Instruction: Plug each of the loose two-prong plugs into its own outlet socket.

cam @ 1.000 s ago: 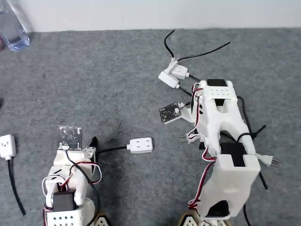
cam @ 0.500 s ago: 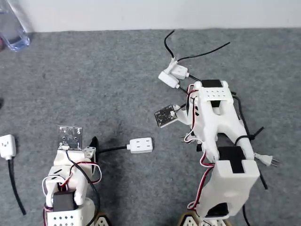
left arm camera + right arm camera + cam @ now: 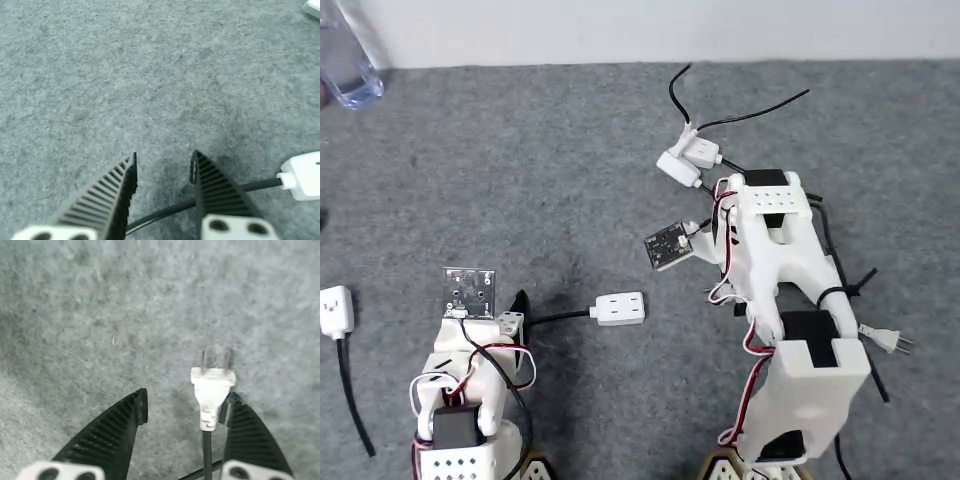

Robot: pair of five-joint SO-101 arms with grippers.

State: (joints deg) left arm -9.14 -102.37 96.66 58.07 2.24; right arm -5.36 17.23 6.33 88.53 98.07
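White plug [image 3: 212, 389] lies inside right end effector's [image 3: 186, 395] parted jaws.

The left gripper [image 3: 164, 155] hangs over grey carpet [image 3: 125, 75], its two black ribbed fingers [image 3: 117, 192] spread apart. A black cord [image 3: 250, 186] lies on the carpet beneath them and runs to a white outlet socket [image 3: 305, 175] cut off at the edge. Farther off, a white sliver [image 3: 312, 7], possibly another plug or socket, pokes in at a corner.

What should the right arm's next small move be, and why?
Probably shut the right gripper on the white two-prong plug: it lies on the grey carpet between the open fingers, close beside one, prongs pointing away, not yet gripped.
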